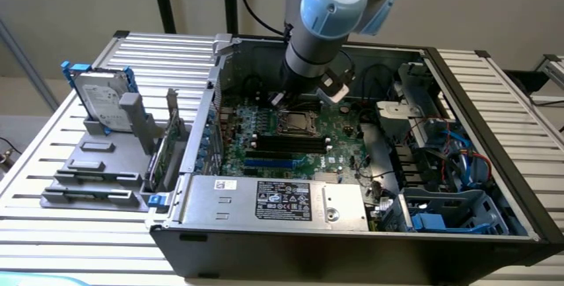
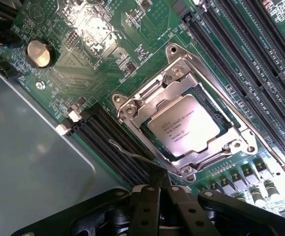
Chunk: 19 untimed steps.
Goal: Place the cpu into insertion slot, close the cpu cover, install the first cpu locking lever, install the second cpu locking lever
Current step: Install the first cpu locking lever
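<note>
CPU (image 2: pixel 190 129) sits flat in the insertion slot (image 2: pixel 212 109) on the green motherboard (image 2: pixel 108 59), with the CPU cover (image 2: pixel 154 98) lying down around it. The gripper (image 2: pixel 159 189) hangs just off the socket corner, at the end of a thin wire locking lever (image 2: pixel 127 151); it is closed. We judge the lever light, stiff and springy, likely to slip, and best taken at its free end.

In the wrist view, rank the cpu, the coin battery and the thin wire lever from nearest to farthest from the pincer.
1. thin wire lever, over the memory slots, ending at the pincer.
2. cpu, framed by the cpu cover.
3. coin battery, far across the green board.
</note>
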{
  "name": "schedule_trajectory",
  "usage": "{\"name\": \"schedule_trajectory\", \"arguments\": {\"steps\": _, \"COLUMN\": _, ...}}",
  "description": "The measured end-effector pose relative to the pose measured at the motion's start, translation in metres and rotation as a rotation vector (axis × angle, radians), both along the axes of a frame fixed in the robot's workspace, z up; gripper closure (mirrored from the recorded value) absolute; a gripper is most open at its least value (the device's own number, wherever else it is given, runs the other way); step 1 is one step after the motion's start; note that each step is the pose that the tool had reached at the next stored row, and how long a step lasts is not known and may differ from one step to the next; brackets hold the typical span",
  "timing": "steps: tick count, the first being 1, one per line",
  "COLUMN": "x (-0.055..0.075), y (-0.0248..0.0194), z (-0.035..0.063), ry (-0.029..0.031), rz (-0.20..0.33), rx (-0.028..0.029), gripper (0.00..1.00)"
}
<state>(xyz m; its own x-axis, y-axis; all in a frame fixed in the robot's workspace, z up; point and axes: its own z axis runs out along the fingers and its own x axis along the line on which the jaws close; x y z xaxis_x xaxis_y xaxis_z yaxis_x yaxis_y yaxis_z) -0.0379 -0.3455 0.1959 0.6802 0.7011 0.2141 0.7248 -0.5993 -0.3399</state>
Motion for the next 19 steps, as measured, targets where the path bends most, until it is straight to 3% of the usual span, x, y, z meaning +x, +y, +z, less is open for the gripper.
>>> {"name": "schedule_trajectory", "arguments": {"steps": 6, "x": 0.0003, "y": 0.0024, "z": -0.0001, "ry": 0.0003, "rz": 0.0, "rx": -0.0074, "gripper": 0.89}}
{"name": "schedule_trajectory", "arguments": {"steps": 15, "x": 0.0077, "y": 0.0027, "z": -0.0009, "ry": 0.0017, "rz": 0.0, "rx": -0.0114, "gripper": 0.89}}
{"name": "schedule_trajectory", "arguments": {"steps": 19, "x": 0.0097, "y": 0.0027, "z": -0.0016, "ry": 0.0023, "rz": 0.0, "rx": -0.0181, "gripper": 0.89}}
